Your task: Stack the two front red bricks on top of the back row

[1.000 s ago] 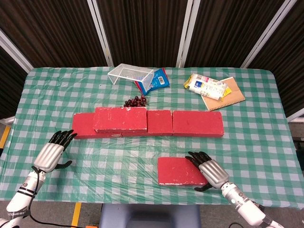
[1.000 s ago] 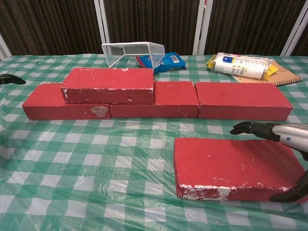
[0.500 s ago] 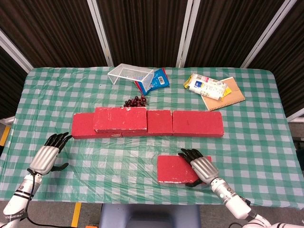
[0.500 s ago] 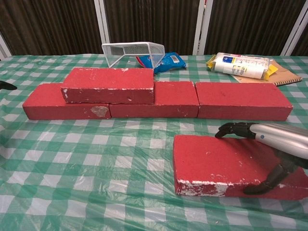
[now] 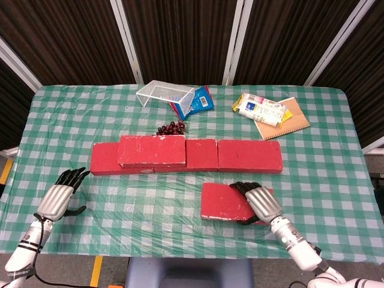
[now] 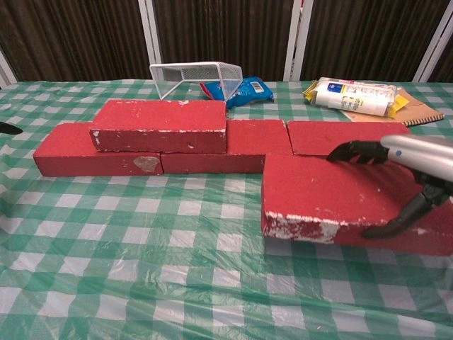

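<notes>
A row of red bricks (image 5: pixel 198 155) (image 6: pixel 233 145) runs across the table's middle. One more red brick (image 5: pixel 151 150) (image 6: pixel 159 125) lies stacked on its left part. My right hand (image 5: pixel 259 203) (image 6: pixel 407 170) grips the front red brick (image 5: pixel 225 201) (image 6: pixel 325 198), fingers over its top and thumb on the near side. That brick hangs just above the cloth in front of the row's right end. My left hand (image 5: pixel 60 196) rests open at the table's left front, holding nothing; only a fingertip (image 6: pixel 8 128) shows in the chest view.
Behind the row lie dark grapes (image 5: pixel 171 127), a white wire basket (image 5: pixel 165 93) (image 6: pixel 195 74), a blue packet (image 5: pixel 195 102), a white bottle (image 5: pixel 259 108) (image 6: pixel 354 95) and a brown notebook (image 5: pixel 288 120). The green checked cloth (image 5: pixel 144 198) has a plastic cover.
My right hand closed around the front brick and lifted it off the cloth, carrying it slightly toward the row. The left hand drew back a little toward the front left.
</notes>
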Available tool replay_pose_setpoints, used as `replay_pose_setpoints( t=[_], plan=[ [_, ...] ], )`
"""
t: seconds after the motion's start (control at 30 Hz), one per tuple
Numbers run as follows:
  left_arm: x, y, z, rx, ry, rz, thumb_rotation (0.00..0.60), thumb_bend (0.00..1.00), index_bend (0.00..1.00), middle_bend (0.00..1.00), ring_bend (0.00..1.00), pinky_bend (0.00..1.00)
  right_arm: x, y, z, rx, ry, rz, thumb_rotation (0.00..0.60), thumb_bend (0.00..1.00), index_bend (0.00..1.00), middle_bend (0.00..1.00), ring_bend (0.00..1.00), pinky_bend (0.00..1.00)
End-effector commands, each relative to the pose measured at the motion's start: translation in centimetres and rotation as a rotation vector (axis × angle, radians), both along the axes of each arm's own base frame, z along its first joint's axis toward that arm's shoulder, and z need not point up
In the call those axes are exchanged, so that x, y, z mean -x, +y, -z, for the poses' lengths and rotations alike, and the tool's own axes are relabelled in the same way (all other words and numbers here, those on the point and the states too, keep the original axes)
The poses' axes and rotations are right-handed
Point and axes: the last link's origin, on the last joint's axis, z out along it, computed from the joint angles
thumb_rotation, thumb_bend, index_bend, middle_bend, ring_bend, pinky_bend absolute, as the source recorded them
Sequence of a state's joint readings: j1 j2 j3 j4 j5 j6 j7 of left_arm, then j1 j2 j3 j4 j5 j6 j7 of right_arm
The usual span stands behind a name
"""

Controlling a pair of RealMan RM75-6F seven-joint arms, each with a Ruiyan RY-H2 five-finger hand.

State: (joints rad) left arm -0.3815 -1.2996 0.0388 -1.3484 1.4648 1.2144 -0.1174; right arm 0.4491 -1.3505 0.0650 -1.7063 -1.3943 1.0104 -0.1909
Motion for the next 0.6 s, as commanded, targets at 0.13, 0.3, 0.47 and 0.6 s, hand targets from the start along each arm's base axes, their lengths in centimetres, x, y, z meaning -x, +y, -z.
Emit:
replay_pose_setpoints(
  t=[0.13, 0.3, 0.47, 0.6],
  plan=[
    [0.0, 0.0, 0.1, -0.006, 0.009, 0.001, 0.600, 0.23, 0.00, 0.00, 0.00, 0.03, -1.3, -2.0, -2.2, 0.067, -0.029, -0.034, 0.600, 0.11, 0.61, 0.45, 0.33, 0.47],
    [0.5, 0.1, 0.3, -0.028, 0.053, -0.019, 0.600, 0.23, 0.00, 0.00, 0.00, 0.03, -4.4, -7.7, -5.5, 0.170, 0.005, -0.142, 0.600, 0.11, 0.61, 0.45, 0.33, 0.47],
    [0.7, 0.4, 0.6, -0.043, 0.080, -0.036, 0.600, 0.23, 0.00, 0.00, 0.00, 0.03, -4.9, -12.1, -6.3, 0.181, 0.013, -0.146, 0.600, 0.11, 0.60, 0.45, 0.33, 0.47],
    [0.9, 0.5, 0.9, -0.048, 0.097, -0.047, 0.600, 0.23, 0.00, 0.00, 0.00, 0.03, -4.4, -15.4, -6.6, 0.173, 0.020, -0.109, 0.600, 0.11, 0.60, 0.45, 0.33, 0.47]
  ],
)
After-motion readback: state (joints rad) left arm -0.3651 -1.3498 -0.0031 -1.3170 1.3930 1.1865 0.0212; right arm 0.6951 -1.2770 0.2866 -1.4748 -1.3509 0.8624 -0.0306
